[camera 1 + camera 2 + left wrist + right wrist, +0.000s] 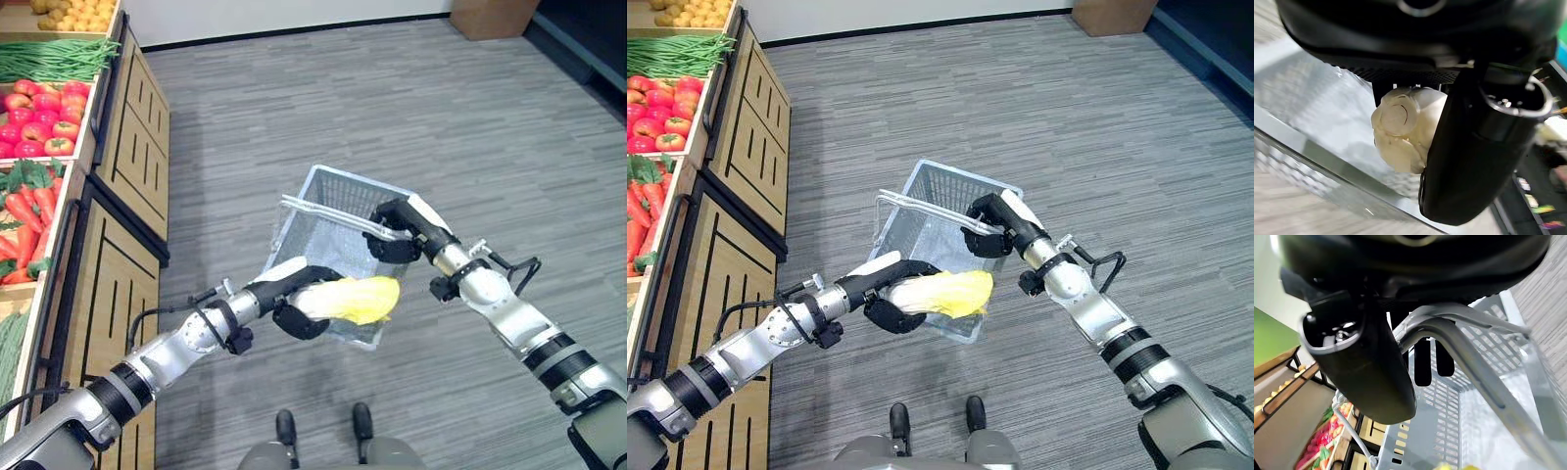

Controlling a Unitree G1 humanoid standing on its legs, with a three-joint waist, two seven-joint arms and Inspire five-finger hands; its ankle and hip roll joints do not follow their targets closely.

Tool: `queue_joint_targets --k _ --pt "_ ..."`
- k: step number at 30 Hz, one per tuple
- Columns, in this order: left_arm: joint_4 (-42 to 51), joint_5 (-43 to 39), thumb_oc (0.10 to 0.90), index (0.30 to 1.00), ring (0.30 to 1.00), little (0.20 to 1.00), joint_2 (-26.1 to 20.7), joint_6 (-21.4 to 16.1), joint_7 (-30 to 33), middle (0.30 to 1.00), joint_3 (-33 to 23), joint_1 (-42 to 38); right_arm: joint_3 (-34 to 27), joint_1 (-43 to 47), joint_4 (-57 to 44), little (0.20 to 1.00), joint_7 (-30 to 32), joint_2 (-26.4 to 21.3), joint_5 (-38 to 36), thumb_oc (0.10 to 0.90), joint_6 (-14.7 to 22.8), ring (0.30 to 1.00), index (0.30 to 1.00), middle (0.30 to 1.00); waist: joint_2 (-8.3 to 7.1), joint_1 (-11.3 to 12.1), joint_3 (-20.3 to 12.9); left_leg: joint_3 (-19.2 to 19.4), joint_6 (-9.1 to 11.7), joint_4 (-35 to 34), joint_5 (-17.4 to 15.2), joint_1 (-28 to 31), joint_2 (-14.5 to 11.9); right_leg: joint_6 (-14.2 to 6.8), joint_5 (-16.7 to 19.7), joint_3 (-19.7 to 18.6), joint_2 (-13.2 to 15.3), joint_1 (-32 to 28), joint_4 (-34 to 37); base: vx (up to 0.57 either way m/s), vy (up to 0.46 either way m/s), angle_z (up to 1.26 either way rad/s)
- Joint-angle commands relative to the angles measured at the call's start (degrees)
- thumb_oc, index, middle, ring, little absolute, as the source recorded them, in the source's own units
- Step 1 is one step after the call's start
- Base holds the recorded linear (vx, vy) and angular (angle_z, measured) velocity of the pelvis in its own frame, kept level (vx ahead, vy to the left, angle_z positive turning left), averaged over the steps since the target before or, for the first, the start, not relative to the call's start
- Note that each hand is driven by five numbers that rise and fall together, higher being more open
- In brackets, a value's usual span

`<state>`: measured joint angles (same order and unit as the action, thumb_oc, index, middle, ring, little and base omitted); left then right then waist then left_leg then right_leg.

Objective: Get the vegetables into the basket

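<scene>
A pale cabbage with yellow leaves (361, 299) is held in my left hand (299, 294), whose fingers curl round its white stem end (1405, 127). It hangs over the near rim of the grey plastic basket (333, 196). My right hand (400, 233) is shut on the basket's handles (1459, 340) and holds the basket in the air above the floor. The leafy tip (965, 291) points toward the right hand.
A wooden produce stand (118, 196) runs along my left side, with green beans (49, 59), tomatoes (39, 117) and carrots (24, 215) in its bins. Grey carpet floor (392, 98) stretches ahead. A brown box (495, 15) stands at the far right.
</scene>
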<state>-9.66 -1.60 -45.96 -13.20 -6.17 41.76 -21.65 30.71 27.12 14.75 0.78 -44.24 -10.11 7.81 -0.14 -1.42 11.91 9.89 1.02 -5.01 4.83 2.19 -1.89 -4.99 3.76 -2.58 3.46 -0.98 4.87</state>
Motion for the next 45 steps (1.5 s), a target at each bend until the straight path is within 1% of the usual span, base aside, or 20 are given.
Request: queue_joint_targets --k 1,2,8,9,10,12,23,33,40,41,42,43,44,45 --pt "-2.5 5.5 0.400 0.300 0.300 0.300 2.6 -4.2 4.9 0.300 -5.1 -1.7 -4.5 1.8 -6.8 0.300 0.6 0.2 -5.8 0.400 7.7 0.300 0.300 0.300 -3.32 1.0 -7.8 0.1 3.3 0.0 -3.2 1.8 -2.0 -5.8 3.5 1.7 5.8 3.3 -1.8 0.00 0.000 0.00" --pt "-4.6 7.9 0.400 0.300 0.300 0.300 3.0 -4.0 5.5 0.300 -6.2 -1.2 -4.6 0.9 -6.9 0.300 0.0 0.2 -6.0 0.400 7.5 0.300 0.300 0.300 -3.38 1.1 -7.8 0.0 3.4 0.0 -3.1 1.9 -2.1 -5.8 3.4 1.9 5.8 3.0 -1.7 0.00 0.000 0.00" --pt "-9.1 13.0 0.400 0.300 0.300 0.300 3.7 -3.3 6.9 0.300 -8.7 0.3 -4.7 -1.6 -7.7 0.300 -1.9 -0.1 -6.5 0.400 7.2 0.300 0.300 0.300 -3.43 1.1 -8.0 0.0 3.5 0.0 -3.2 2.1 -2.2 -5.7 3.3 2.2 5.8 2.5 -1.6 0.00 0.000 0.00" --pt "-11.2 14.4 0.569 0.536 0.536 0.536 4.6 -2.6 8.3 0.536 -10.1 1.2 -4.5 -2.2 -7.8 0.300 -2.5 0.0 -6.5 0.400 7.1 0.300 0.300 0.300 -3.47 1.1 -8.1 0.0 3.5 0.0 -3.2 2.1 -2.3 -5.7 3.3 2.3 5.8 2.4 -1.5 0.00 0.000 0.00" --pt "-11.6 14.9 0.900 1.000 1.000 1.000 5.1 -2.4 8.8 1.000 -10.9 1.7 -4.6 -2.6 -7.9 0.300 -2.7 0.1 -6.6 0.400 7.0 0.300 0.300 0.300 -3.55 1.2 -8.1 0.0 3.5 0.0 -3.2 2.1 -2.3 -5.6 3.3 2.3 5.8 2.3 -1.4 0.00 0.000 0.00" --pt "-12.0 15.2 0.900 1.000 1.000 1.000 6.3 -2.1 9.3 1.000 -11.9 2.8 -4.7 -3.5 -8.3 0.300 -3.4 0.3 -7.0 0.400 6.8 0.300 0.300 0.300 -3.62 1.2 -8.2 -0.1 3.5 0.0 -3.2 2.2 -2.3 -5.5 3.3 2.4 5.7 2.2 -1.3 0.00 0.000 0.00" --pt "-10.2 15.5 0.900 1.000 1.000 1.000 7.1 -2.4 9.1 1.000 -12.0 3.6 -5.1 -4.3 -7.7 0.300 -3.6 1.2 -6.1 0.400 6.5 0.300 0.300 0.300 -3.76 1.4 -8.2 -0.2 3.5 0.0 -3.3 2.4 -2.4 -5.5 3.3 2.6 5.7 1.8 -1.1 0.00 0.000 0.00" --pt "-6.8 14.7 0.900 1.000 1.000 1.000 6.6 -2.9 8.4 1.000 -11.8 4.0 -6.3 -5.1 -6.0 0.300 -2.7 2.8 -5.3 0.400 6.3 0.300 0.300 0.300 -3.61 1.7 -8.5 -0.5 3.4 0.0 -3.4 2.4 -2.4 -5.4 3.2 2.9 5.8 1.6 -1.1 0.00 0.000 0.00" --pt "-5.5 12.3 0.900 1.000 1.000 1.000 6.3 -3.1 7.0 1.000 -11.6 4.5 -7.5 -5.8 -4.2 0.300 -2.0 3.1 -4.9 0.400 5.9 0.300 0.300 0.300 -3.63 1.9 -8.6 -0.8 3.5 0.0 -3.3 2.2 -2.4 -5.3 3.1 3.2 5.8 1.4 -1.0 0.00 -0.010 0.04" --pt "-2.9 7.3 0.900 1.000 1.000 1.000 5.8 -3.6 7.4 1.000 -14.3 6.4 -8.5 -7.0 -3.8 0.300 -1.8 2.7 -3.2 0.400 5.8 0.300 0.300 0.300 -3.71 2.2 -8.8 -0.9 3.5 0.0 -3.2 2.3 -2.5 -5.3 3.2 3.3 5.7 1.2 -0.9 -0.01 -0.055 0.01" --pt "2.3 -0.4 0.900 1.000 1.000 1.000 5.8 -4.4 8.7 1.000 -20.7 11.9 -10.9 -9.7 -3.4 0.300 -1.2 2.6 -1.7 0.400 5.8 0.300 0.300 0.300 -3.75 2.7 -8.8 -1.2 3.5 0.0 -3.1 2.3 -2.5 -5.1 3.2 3.7 5.6 0.9 -0.7 -0.01 -0.051 0.00" --pt "2.6 -0.5 0.900 1.000 1.000 1.000 5.7 -4.3 8.6 1.000 -20.9 12.1 -10.9 -9.7 -3.5 0.300 -1.2 2.7 -1.7 0.400 5.8 0.300 0.300 0.300 -3.76 2.7 -8.9 -1.2 3.5 0.0 -3.1 2.3 -2.5 -5.1 3.2 3.7 5.6 0.8 -0.6 0.00 -0.034 -0.03" --pt "4.6 -3.6 0.900 1.000 1.000 1.000 5.7 -4.8 7.9 1.000 -23.3 14.6 -12.1 -10.7 -2.7 0.300 -0.7 2.8 -0.9 0.400 5.8 0.300 0.300 0.300 -3.67 3.0 -8.9 -1.5 3.5 0.0 -3.0 2.3 -2.5 -5.1 3.2 3.9 5.6 0.7 -0.5 0.00 0.000 0.00" --pt "6.0 -4.6 0.900 1.000 1.000 1.000 5.3 -4.8 7.5 1.000 -24.6 16.2 -12.5 -11.2 -2.2 0.300 -0.6 3.0 -0.6 0.400 5.8 0.300 0.300 0.300 -3.65 3.0 -9.0 -1.6 3.5 0.0 -3.0 2.3 -2.5 -5.1 3.2 4.0 5.6 0.6 -0.5 0.01 -0.022 0.04"
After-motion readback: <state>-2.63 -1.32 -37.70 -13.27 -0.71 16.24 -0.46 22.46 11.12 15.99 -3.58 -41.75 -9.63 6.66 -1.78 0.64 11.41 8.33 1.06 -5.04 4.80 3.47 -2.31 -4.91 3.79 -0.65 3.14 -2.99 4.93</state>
